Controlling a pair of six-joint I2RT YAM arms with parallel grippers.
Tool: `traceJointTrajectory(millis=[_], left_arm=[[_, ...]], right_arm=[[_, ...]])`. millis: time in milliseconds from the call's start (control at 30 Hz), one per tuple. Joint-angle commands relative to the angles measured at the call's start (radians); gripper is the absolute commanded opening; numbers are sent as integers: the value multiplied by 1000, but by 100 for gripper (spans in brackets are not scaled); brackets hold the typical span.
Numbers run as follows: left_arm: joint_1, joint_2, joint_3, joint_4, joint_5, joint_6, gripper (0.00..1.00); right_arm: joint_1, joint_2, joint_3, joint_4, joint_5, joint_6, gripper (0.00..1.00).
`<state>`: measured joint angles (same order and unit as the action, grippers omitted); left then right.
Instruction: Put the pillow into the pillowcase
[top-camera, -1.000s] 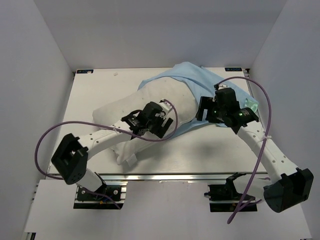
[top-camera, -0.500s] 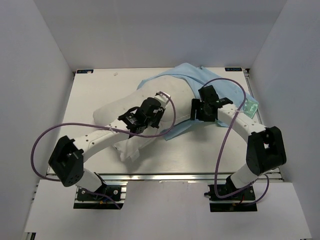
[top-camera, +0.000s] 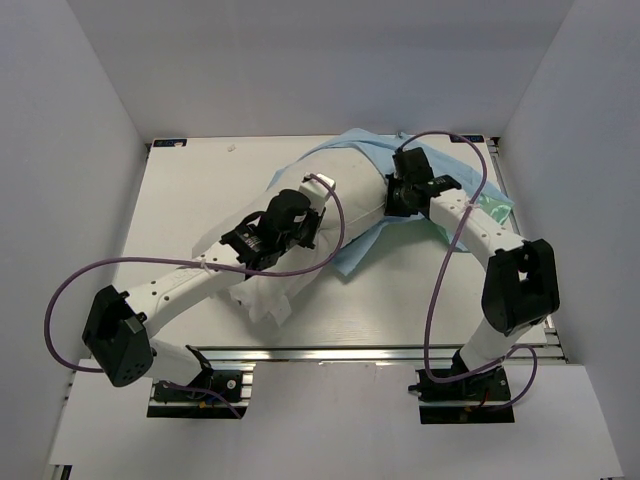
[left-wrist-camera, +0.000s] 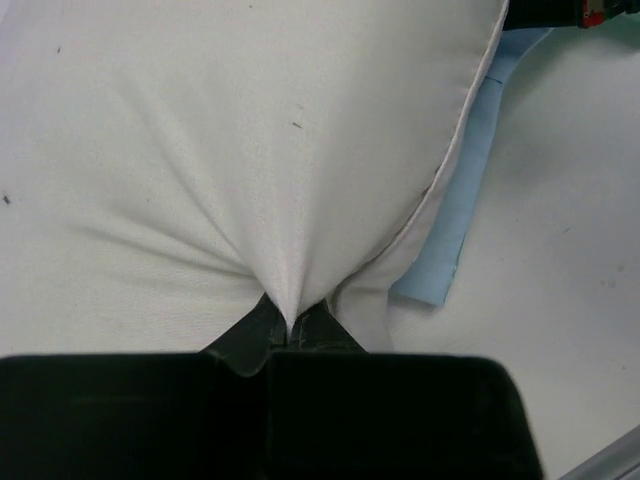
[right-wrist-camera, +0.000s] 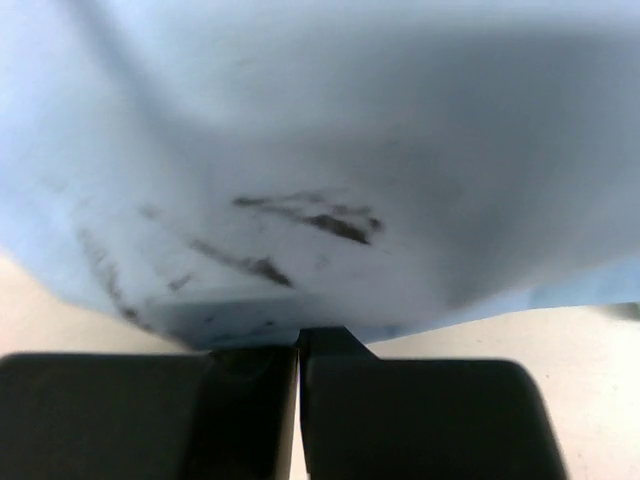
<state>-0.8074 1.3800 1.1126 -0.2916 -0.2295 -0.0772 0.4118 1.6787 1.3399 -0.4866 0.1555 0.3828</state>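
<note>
The white pillow (top-camera: 350, 195) lies slantwise across the table's middle. My left gripper (top-camera: 310, 212) sits on top of it, shut on a pinched fold of the white fabric; in the left wrist view the pillow (left-wrist-camera: 250, 150) puckers into the gripper's (left-wrist-camera: 290, 325) closed tips. The light blue pillowcase (top-camera: 365, 145) lies bunched at the back right, with a strip under the pillow's near edge (top-camera: 352, 262). My right gripper (top-camera: 392, 200) is shut on the pillowcase edge beside the pillow. In the right wrist view, smudged blue pillowcase cloth (right-wrist-camera: 320, 130) drapes over the gripper's (right-wrist-camera: 300, 340) closed tips.
A teal-green patterned corner (top-camera: 497, 210) of the cloth shows at the right, beside the right arm. Purple cables (top-camera: 335, 225) loop over both arms. White walls close in the table (top-camera: 190, 180) on three sides. A blue strip of cloth (left-wrist-camera: 455, 240) borders the pillow.
Both grippers have shut. The right arm swung in from the right to the pillowcase edge; the left took hold of the pillow and moved slightly toward the back.
</note>
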Motion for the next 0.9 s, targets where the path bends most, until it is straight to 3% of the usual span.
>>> traceJointTrajectory(millis=[0,133,267,400,533,767,833,867], left_arm=[[-6,-35,70,111,18,19,0],[-6,11,150,176,91,19,0],[-12,73,251,216,140,-12,0],[-35,125,311,230,84,-58,0],[-49,152,277,269,6,-148,0],[-56,151,119,276,-112,-288,0],[-56,146,61,247,-126,-323,0],[-56,137,40,237,-126,-329,0]], right_arm=[[-1,-78,45,-3,-149,-82,0],[51,-181,57,-19,-426,-176,0],[201,-231,145,-108,-626,-304,0],[268,-289,144,-93,-856,-344,0],[274,-324,56,-64,-1003,-377,0],[254,-376,-108,-66,-722,-294,0],[243,-392,-152,-63,-725,-283,15],[245,-414,-178,-58,-725,-280,32]])
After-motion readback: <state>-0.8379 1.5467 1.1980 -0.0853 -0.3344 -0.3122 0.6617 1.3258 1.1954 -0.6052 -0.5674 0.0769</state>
